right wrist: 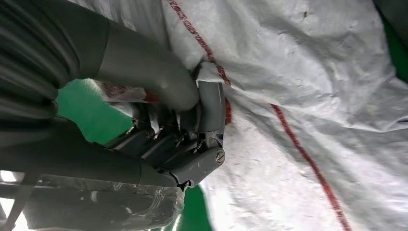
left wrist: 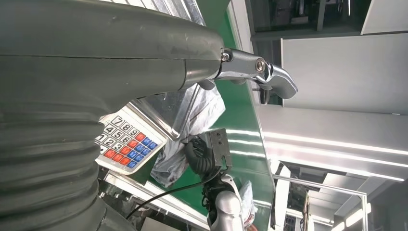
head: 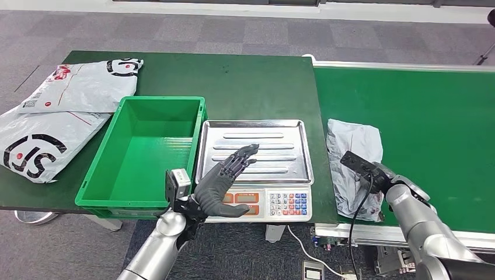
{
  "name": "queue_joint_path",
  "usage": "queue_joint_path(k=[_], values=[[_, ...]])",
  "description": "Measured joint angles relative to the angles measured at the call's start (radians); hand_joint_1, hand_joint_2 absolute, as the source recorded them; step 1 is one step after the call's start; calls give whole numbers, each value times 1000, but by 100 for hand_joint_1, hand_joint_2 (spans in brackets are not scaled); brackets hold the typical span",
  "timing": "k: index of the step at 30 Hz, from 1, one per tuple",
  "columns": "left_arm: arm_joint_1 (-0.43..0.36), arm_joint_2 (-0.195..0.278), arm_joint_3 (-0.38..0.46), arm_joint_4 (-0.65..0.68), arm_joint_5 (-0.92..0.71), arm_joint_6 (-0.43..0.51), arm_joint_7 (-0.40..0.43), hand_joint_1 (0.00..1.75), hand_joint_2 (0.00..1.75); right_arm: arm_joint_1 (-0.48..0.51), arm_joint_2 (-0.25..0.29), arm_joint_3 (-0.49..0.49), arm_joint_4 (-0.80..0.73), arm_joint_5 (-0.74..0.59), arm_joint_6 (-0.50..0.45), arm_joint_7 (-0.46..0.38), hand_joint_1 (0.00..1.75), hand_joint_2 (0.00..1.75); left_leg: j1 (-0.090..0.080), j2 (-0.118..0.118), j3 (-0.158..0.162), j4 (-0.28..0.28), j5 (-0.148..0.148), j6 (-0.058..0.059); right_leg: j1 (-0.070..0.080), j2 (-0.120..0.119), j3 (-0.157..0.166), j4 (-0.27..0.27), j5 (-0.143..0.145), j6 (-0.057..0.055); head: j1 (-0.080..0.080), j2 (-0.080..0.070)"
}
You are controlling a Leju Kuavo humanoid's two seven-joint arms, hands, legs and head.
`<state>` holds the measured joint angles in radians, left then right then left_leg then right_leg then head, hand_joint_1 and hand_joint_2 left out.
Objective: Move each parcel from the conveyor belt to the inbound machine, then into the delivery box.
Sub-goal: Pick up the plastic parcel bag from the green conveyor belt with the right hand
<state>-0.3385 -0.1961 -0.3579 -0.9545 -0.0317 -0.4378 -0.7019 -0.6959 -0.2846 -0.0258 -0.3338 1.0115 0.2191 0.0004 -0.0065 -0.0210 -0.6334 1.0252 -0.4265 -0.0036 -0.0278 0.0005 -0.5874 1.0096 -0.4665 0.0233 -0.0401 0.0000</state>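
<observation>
R hand (right wrist: 192, 120) pinches a fold of grey parcel (head: 350, 163) on conveyor belt (head: 432, 116), centre-right of frame. L hand (head: 225, 181) spread flat, empty, over scale tray (head: 292, 151), lower centre.

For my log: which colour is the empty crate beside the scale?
Bright green crate, clearest in the head view.

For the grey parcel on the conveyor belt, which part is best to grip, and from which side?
Probably its near edge, coming from the robot's side. The grey parcel lies flat and crumpled on the conveyor belt, so loose film can be gathered into a fold. The right hand already pinches such a fold there between thumb and fingers.
</observation>
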Motion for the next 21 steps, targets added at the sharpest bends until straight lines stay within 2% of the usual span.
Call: queue_joint_path(k=[11,13,17,21], values=[[9,4,1,-8,1,9,0,0,175,-3,5,1,-2,-20,-50,-15,175,175,0,0,0,0,0,0,0,0,0,0,0,0,0,0],[14,5,4,-15,1,13,0,0,175,-3,9,0,-14,-49,-127,-60,175,175,0,0,0,0,0,0,0,0,0,0,0,0,0,0],[29,7,11,-35,0,16,0,0,175,1,26,-28,-77,-138,-345,-206,175,175,0,0,0,0,0,0,0,0,0,0,0,0,0,0],[37,8,17,-45,-5,15,0,0,175,43,57,-92,-235,-248,-542,-355,175,175,0,0,0,0,0,0,0,0,0,0,0,0,0,0]])
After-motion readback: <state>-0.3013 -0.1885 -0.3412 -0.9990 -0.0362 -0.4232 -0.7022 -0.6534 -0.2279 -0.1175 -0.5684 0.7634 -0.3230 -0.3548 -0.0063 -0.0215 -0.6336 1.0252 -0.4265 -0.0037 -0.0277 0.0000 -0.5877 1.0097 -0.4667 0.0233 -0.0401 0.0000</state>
